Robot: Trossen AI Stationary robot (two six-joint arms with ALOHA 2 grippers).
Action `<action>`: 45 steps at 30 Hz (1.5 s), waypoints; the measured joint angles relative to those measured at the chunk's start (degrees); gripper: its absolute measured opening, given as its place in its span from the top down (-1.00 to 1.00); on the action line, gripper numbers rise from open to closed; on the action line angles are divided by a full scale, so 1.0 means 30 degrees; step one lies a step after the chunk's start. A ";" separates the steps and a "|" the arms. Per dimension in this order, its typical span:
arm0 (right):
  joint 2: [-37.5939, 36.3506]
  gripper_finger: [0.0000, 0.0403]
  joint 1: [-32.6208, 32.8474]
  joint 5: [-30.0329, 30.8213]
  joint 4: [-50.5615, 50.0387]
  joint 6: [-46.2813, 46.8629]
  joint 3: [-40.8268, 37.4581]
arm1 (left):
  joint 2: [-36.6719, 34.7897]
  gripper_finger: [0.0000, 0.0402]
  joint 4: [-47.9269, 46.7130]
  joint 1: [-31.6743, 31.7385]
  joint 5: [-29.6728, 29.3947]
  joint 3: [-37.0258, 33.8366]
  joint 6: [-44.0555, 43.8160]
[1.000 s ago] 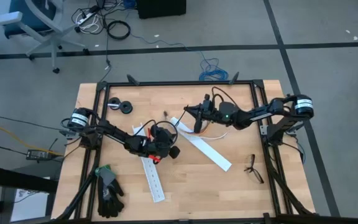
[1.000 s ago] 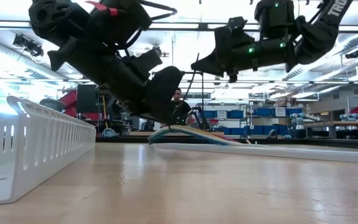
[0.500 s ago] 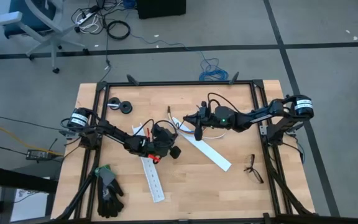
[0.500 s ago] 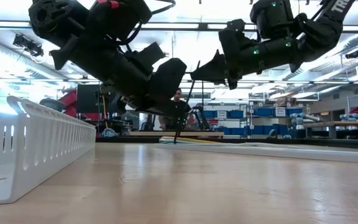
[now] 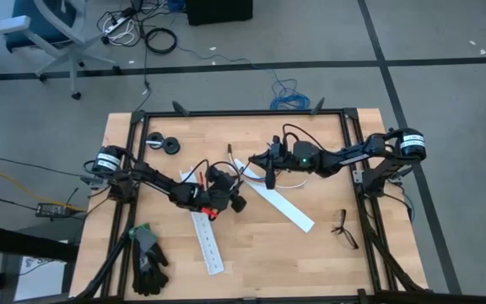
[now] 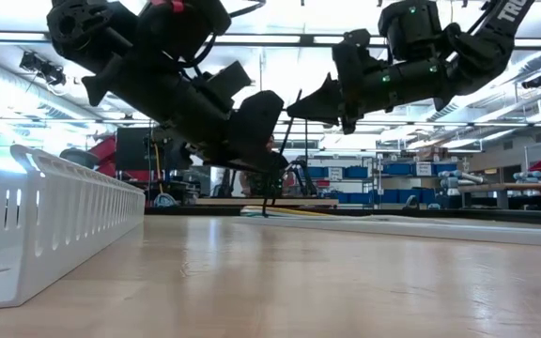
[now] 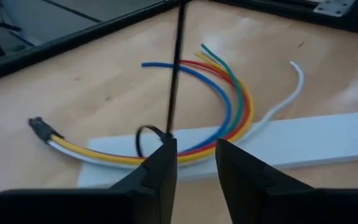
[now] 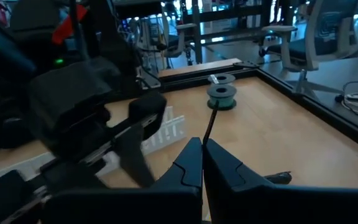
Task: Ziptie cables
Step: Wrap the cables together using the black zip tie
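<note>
Centrally in the high view, both grippers are seen close together over the wooden table (image 5: 310, 253). The left gripper (image 7: 194, 158) is shown in its wrist view with its two dark fingers (image 7: 160, 168) parted by a narrow gap; nothing is seen clamped between them, though the ziptie (image 7: 176, 68) runs just beside the tip of one finger. The ziptie is seen there as a thin black strip rising toward the top edge of the frame, with a small black loop at its lower end around the cables (image 7: 222, 106). The cables are laid in a curved bundle of blue, green, red, orange, yellow and white wires in the middle of that frame, crossing a long white flat strip (image 7: 328, 140). In the right wrist view, the right gripper (image 8: 202, 154) is seen with its fingers pressed together at lower centre, and the black strip is gripped at their tips. A pair of spectacles (image 5: 342, 228) is seen at the lower right of the high view, and black gloves (image 5: 148, 262) at the lower left.
</note>
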 joint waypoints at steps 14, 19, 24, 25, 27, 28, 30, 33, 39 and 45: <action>0.0007 1.00 -0.0406 -0.0346 0.0355 -0.0508 0.0000 | 0.0000 0.39 -0.0185 0.1047 0.0043 0.0000 0.1275; 0.0015 1.00 -0.0760 -0.0808 0.1043 -0.0506 0.0007 | 0.0000 0.39 -0.0233 0.1108 0.0196 0.0000 0.1279; 0.0015 1.00 -0.0889 -0.1480 0.1070 -0.0229 0.0007 | 0.0000 0.39 -0.0039 0.1216 0.0304 0.0000 0.2253; 0.0015 1.00 -0.0889 -0.1486 0.1070 -0.0266 0.0007 | 0.0000 0.39 0.0017 0.1284 0.0297 0.0000 0.2362; 0.0015 1.00 -0.0889 -0.1502 0.1070 -0.0319 0.0007 | 0.0000 0.39 0.0073 0.1408 0.0304 0.0000 0.2710; 0.0015 1.00 -0.0889 -0.1517 0.1070 -0.0320 0.0007 | 0.0000 0.39 0.0105 0.1469 0.0305 0.0000 0.2781; 0.0015 1.00 -0.0889 -0.1524 0.1070 -0.0338 0.0007 | 0.0000 0.39 0.0195 0.1593 0.0425 0.0000 0.2938; 0.0015 1.00 -0.0889 -0.1524 0.1077 -0.0532 0.0007 | 0.0000 0.39 0.0175 0.1692 0.0619 0.0000 0.3202; 0.0015 1.00 -0.0889 -0.1524 0.1145 -0.0695 0.0015 | 0.0000 0.39 0.0187 0.1707 0.0668 0.0000 0.3210; 0.0015 1.00 -0.0947 -0.1798 0.1194 -0.1166 0.0250 | 0.0000 0.39 0.0200 0.1714 0.0696 0.0000 0.3409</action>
